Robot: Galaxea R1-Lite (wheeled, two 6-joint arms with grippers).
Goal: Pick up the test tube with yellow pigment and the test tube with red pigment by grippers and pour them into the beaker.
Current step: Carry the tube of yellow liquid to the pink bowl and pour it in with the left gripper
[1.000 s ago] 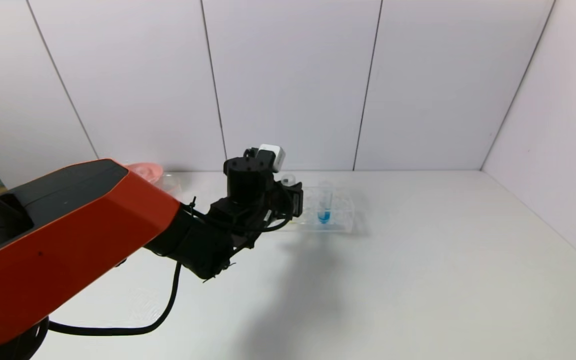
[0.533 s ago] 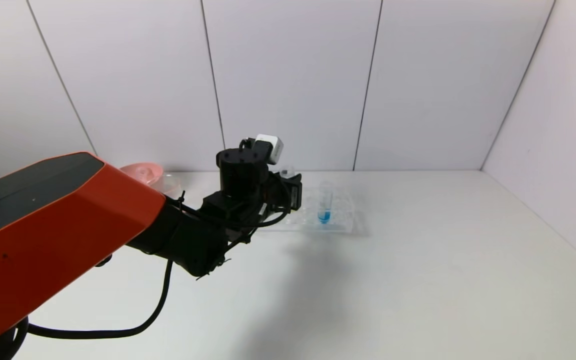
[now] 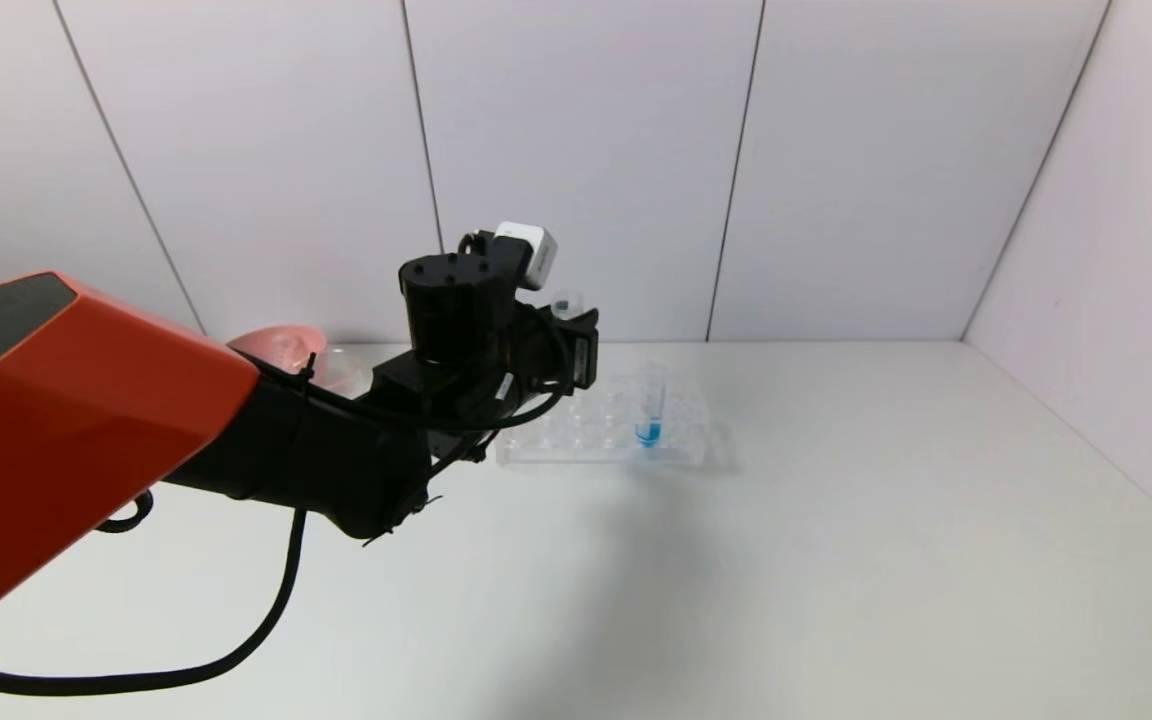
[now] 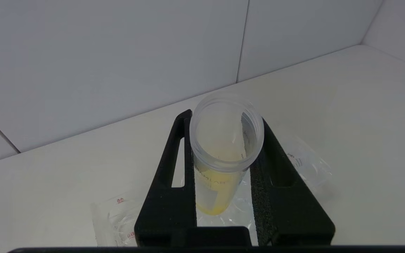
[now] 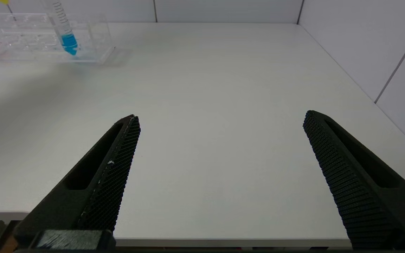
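One test tube with yellow pigment (image 4: 223,158) sits pinched between the two black fingers (image 4: 169,182) of the left gripper (image 4: 223,140), its open mouth turned toward the wrist camera and its yellow-filled rounded tip pointing away, down toward the table (image 3: 836,550). In the head view the left gripper (image 3: 566,345) is raised above the table, with the tube's clear rim (image 3: 564,300) just showing above it. Below and beyond the pinched tube lies the clear rack (image 3: 606,430) — one tube with blue liquid (image 3: 648,410) stands upright in it, off to the gripper's right side. On the gripper's other side, near the back wall, is a pink bowl (image 3: 281,345), and a clear vessel just beside it is probably the beaker (image 3: 341,368), though it is too faint to be sure. The red tube cannot be made out. The right gripper (image 5: 220,140) is held well above the table near its front edge, well apart from the rack — its fingers spread wide with nothing between them.
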